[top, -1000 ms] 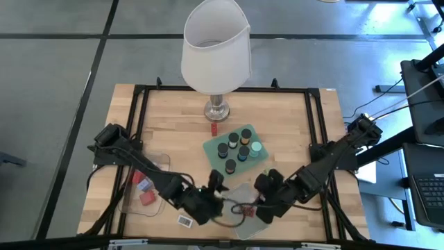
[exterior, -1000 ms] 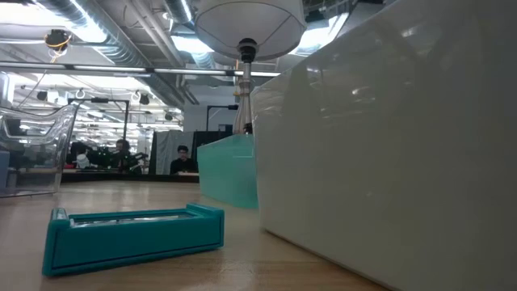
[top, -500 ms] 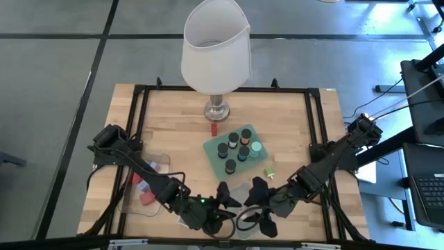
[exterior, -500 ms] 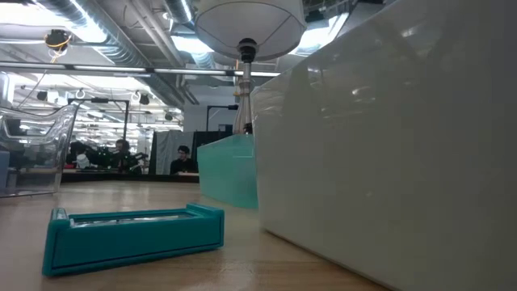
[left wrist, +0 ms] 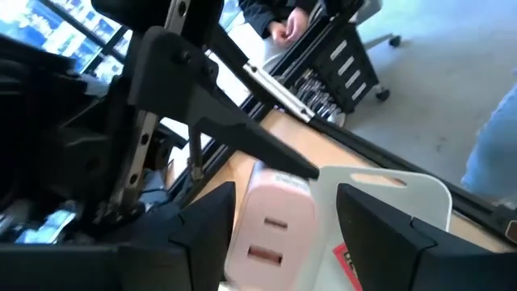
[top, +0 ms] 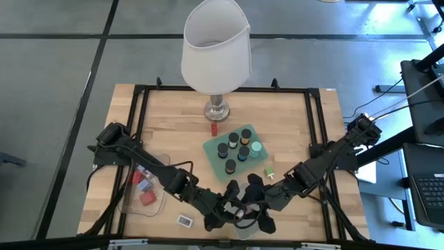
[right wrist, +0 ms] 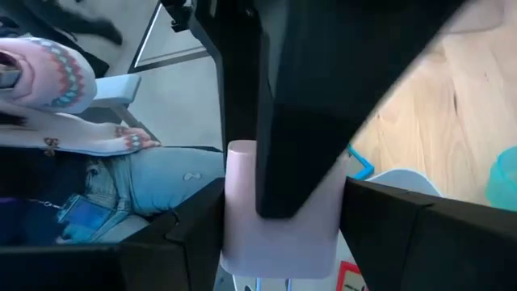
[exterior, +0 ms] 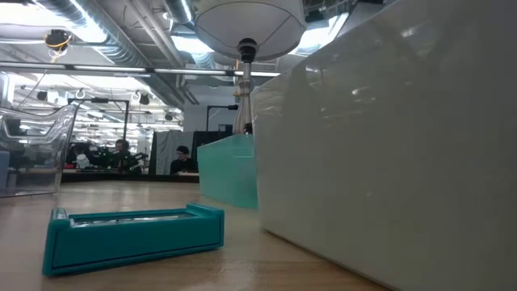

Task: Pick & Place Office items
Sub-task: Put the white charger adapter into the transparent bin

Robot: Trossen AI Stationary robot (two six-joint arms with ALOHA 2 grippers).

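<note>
Since both arms crowd the near edge of the table, this looks like a handover to me, not a plain pick. The right end effector (right wrist: 283, 226) is clamped on the pale pink block (right wrist: 279, 242), w/ both fingers pressed flat on its sides. The left end effector (left wrist: 284, 212) is right up against it from the other side. Its fingers are spread around the same block, and there's a sliver of gap on one side, so it isn't gripping yet imo.

Why hold it mid-air like that? Prob bc the block has to go somewhere the right arm can't reach well. The clear bin (top: 132, 201) w/ red blocks (top: 144, 197) in it sits well off behind the left end effector, on that arm's side.

Other stuff:
- A mint tray (top: 208, 148) w/ the dark cylinders (top: 229, 165) sits beyond both end effectors, towards the lamp (top: 215, 48).
- A small green block (top: 268, 172) sits near the right end effector.
- A white flat rectangle (top: 184, 220) sits beside the left arm.

Next step, I'd guess, is the left closing before the right lets go. The risk is the block slipping, bc both grab the same small faces.
</note>
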